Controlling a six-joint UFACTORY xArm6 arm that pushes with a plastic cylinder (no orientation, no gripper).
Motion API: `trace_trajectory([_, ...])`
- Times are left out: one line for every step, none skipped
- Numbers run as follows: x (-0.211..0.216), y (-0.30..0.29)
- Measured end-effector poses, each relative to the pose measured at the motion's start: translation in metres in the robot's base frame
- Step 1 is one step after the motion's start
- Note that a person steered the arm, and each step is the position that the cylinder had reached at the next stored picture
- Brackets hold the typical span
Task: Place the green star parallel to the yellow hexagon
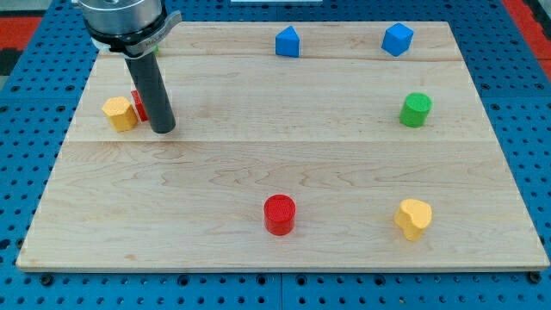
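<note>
A yellow block [120, 113], probably the hexagon, lies near the board's left edge. My tip [163, 130] rests on the board just right of it. A red block [138, 105] sits between the two, mostly hidden behind the rod. A thin sliver of green [158, 50] shows at the right edge of the arm's body near the view's top left. It may be the green star, but its shape is hidden by the arm.
Two blue blocks [287, 41] [397, 39] lie along the top edge. A green cylinder [416, 109] is at the right, a red cylinder [279, 214] at bottom centre, and a yellow heart-like block [413, 218] at bottom right. The wooden board [258, 155] rests on a blue pegboard.
</note>
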State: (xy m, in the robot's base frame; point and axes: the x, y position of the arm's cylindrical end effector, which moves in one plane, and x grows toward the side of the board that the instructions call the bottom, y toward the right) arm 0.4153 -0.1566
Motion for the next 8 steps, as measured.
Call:
trace_trajectory([-0.034,-0.001])
trace_trajectory([-0.042,0.002])
trace_trajectory([-0.09,0.051])
trace_trajectory([-0.116,0.032])
trace_trajectory([-0.12,-0.04])
trace_trajectory([-0.122,-0.096])
trace_trajectory([-0.194,-0.107])
trace_trajectory([-0.195,-0.048])
